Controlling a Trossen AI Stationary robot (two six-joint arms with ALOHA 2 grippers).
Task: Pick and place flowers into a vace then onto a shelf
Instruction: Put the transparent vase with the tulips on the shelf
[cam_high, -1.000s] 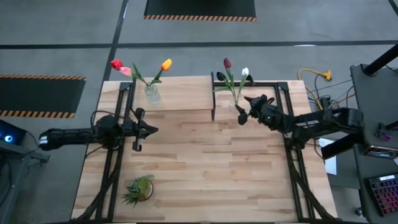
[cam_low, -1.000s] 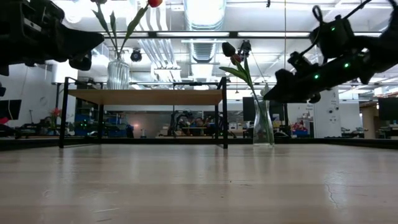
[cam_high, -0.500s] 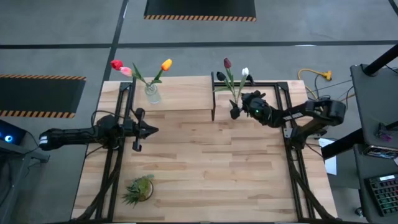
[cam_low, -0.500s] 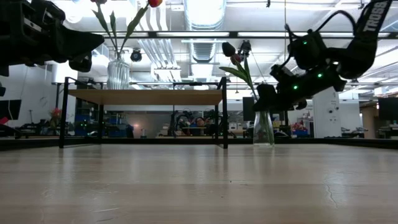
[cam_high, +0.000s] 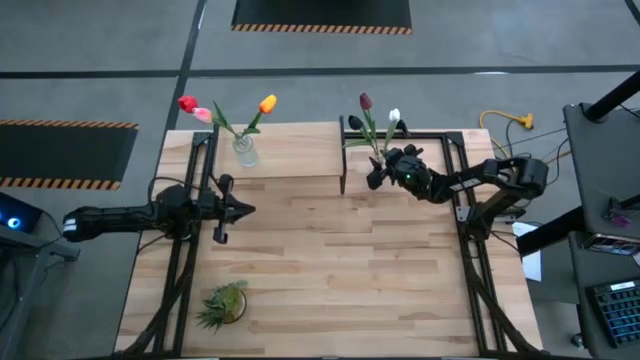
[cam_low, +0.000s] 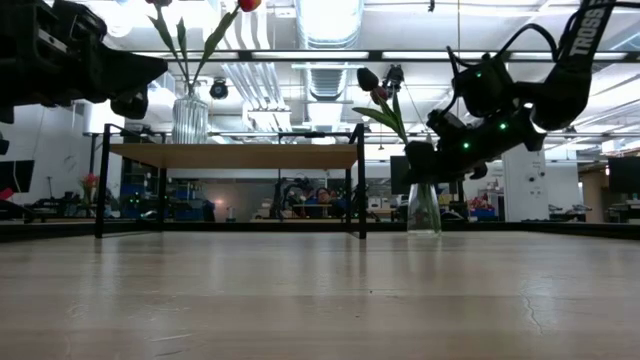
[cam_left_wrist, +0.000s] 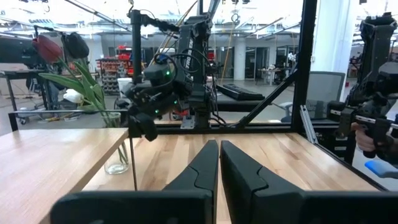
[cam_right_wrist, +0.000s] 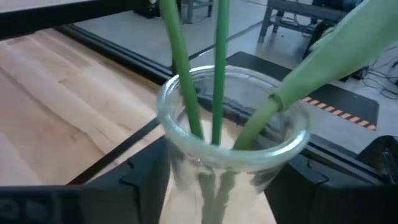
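Note:
A clear glass vase (cam_low: 424, 205) stands on the tabletop by its base, just right of the shelf (cam_high: 290, 150). It holds a maroon tulip (cam_high: 365, 101) and a white tulip (cam_high: 394, 116). My right gripper (cam_high: 378, 172) is open around this vase, one finger (cam_right_wrist: 140, 177) on each side below the rim (cam_right_wrist: 186, 144). A second vase (cam_high: 244, 150) stands on the pale shelf board with red, pink and orange tulips. My left gripper (cam_high: 235, 210) is shut and hovers over the table's left part, touching nothing. My right gripper comes at the vase level, from the table's right side, with a finger (cam_right_wrist: 308, 177) on either side of the glass wall just under the rim. I cannot tell whether the fingers touch the glass. The vase stands upright on the table.
The shelf's black legs (cam_low: 361, 180) stand just left of the vase on the table. A spiky green tuft plant (cam_high: 223, 303) sits near the table's near left corner. Black frame rails (cam_high: 470, 250) run along both table sides. Bare planks lie in the middle.
My right gripper has moved toward the table's left and a little down, up to the vase with the maroon and white tulips, and now has its fingers on either side of it. The vase has stayed in place.

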